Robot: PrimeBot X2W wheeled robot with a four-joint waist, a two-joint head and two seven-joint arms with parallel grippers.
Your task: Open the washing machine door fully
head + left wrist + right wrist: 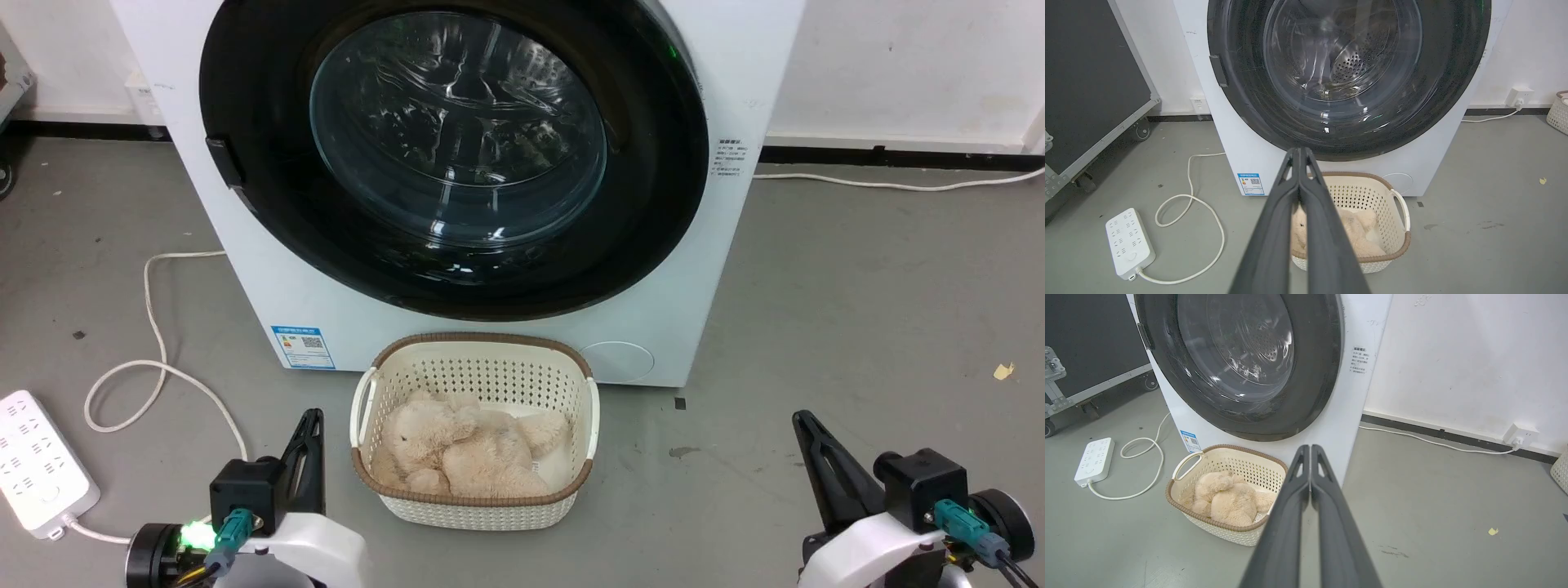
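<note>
Washing machine door [455,147] is cut off at the top by the head view's edge; it sits shut, flush against the white machine front [759,82], and the drum [1355,61] behind its glass is blurred by reflections. Basket [473,343] with a plush toy [465,453] stands on the floor [857,327] just below the door, between the two arms, while a power strip [37,461] and looped cord [155,327] lie to the left. Left gripper [311,420] and right gripper [804,420] hang low, well apart from the door, fingers pressed together, holding nothing.

Grey floor [857,286], white wall [898,65] w/ black skirting [898,155]; socket [1519,435] low on wall.
</note>
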